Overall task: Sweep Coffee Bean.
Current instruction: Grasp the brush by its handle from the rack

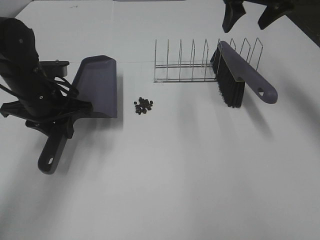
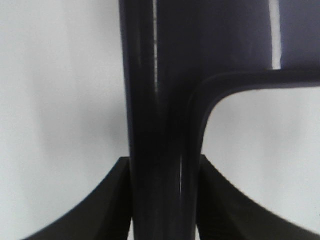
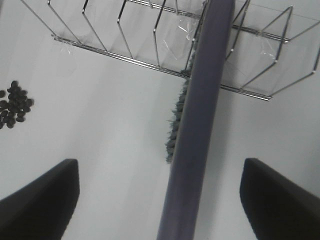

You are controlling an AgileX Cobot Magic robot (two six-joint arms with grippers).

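The coffee beans [image 1: 143,105] lie in a small dark cluster on the white table, just right of the purple-grey dustpan [image 1: 97,85]; they also show in the right wrist view [image 3: 14,105]. My left gripper [image 1: 62,122] is shut on the dustpan's handle [image 2: 160,100], with both fingers [image 2: 107,200] pressed against its sides. The purple brush [image 1: 242,75] with black bristles leans in the wire rack [image 1: 200,65]. My right gripper [image 1: 255,12] is open and empty, hovering above the brush handle [image 3: 200,125], which runs between the two spread fingers [image 3: 40,200].
The wire rack [image 3: 125,50] stands behind the beans with several upright loops. The brush bristles [image 3: 175,120] point toward the table beside the rack. White tabletop [image 1: 200,175] stretches in front.
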